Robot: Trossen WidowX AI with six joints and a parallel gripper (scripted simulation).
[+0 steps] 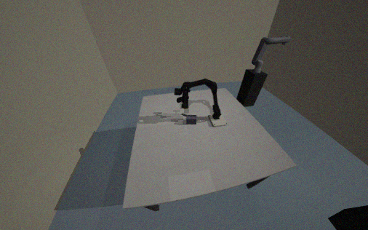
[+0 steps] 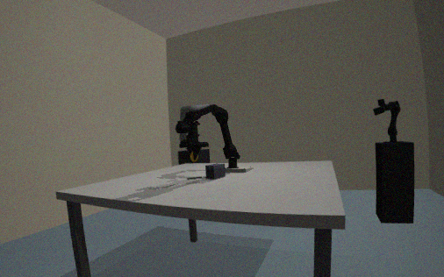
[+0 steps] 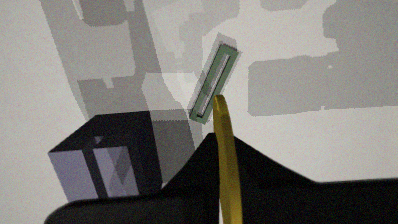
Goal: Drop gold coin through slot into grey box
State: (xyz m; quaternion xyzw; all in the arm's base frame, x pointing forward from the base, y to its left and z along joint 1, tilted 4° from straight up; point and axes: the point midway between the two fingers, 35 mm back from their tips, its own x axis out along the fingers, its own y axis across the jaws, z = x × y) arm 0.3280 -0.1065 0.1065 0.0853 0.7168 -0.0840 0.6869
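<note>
My gripper (image 3: 218,139) (image 2: 193,152) is shut on the gold coin (image 3: 229,170) (image 2: 194,159), which hangs edge-on below the fingertips, above the table. The dark-green holder (image 3: 199,119) (image 2: 196,178) lies on the table below, its groove empty, tilted in the wrist view. The grey box (image 3: 65,172) (image 1: 191,119) (image 2: 215,171) stands beside the holder, at the lower left in the wrist view, partly hidden by the gripper. A dark band crosses its pale lid; I cannot tell whether this is slot or shadow. The coin is not over the box.
The white table (image 1: 206,153) (image 2: 261,193) carries the arm's pale base plate (image 1: 219,123) close to the box. Shadows of the arm fall across the holder and box area. A second arm (image 1: 260,51) (image 2: 393,123) stands on a black pedestal (image 1: 251,87) (image 2: 394,184) away from the table.
</note>
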